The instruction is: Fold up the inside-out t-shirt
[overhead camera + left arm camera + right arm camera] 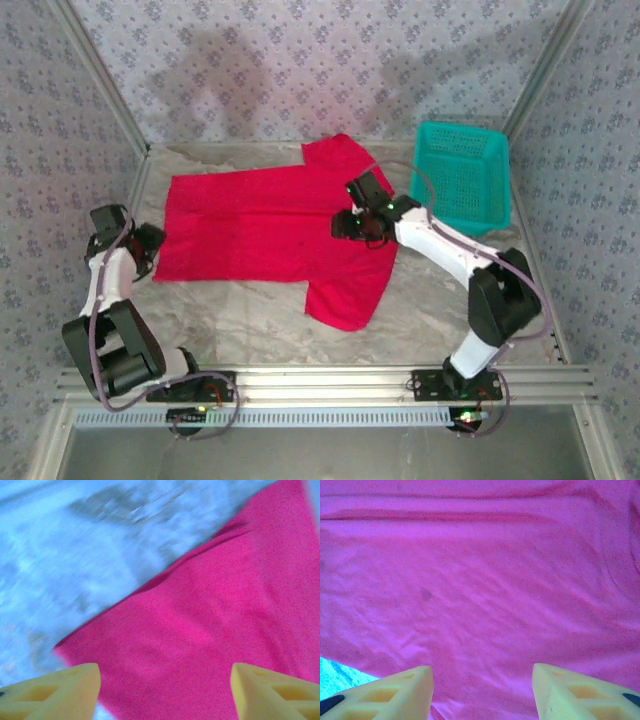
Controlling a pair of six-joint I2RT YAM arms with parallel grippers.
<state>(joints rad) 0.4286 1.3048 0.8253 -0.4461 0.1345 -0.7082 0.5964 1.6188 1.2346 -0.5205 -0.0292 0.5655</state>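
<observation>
The red t-shirt (260, 225) lies spread flat across the middle of the table (420, 310) in the top view. Its hem end is toward the left of the frame, and its two sleeves stick out at centre right, one toward the top and one toward the bottom. The left gripper (148, 246) sits at the lower left corner of the shirt, right at the cloth's edge. In the left wrist view its yellow fingers (55, 690) stand wide apart at the bottom of the frame with nothing between them. The shirt (215, 630) lies beneath and ahead of them toward the right, and its corner is at lower left against the blurred pale table (60, 555). The right gripper (346, 222) hangs over the shirt's right part, between the two sleeves. In the right wrist view its fingers (385, 692) are likewise parted and grasp nothing, with lightly wrinkled cloth (480, 580) spread below them and a sliver of table (335, 677) at lower left. A teal mesh basket (465, 175) stands at upper right of the top view, just beside the shirt's upper sleeve and apart from both grippers.
</observation>
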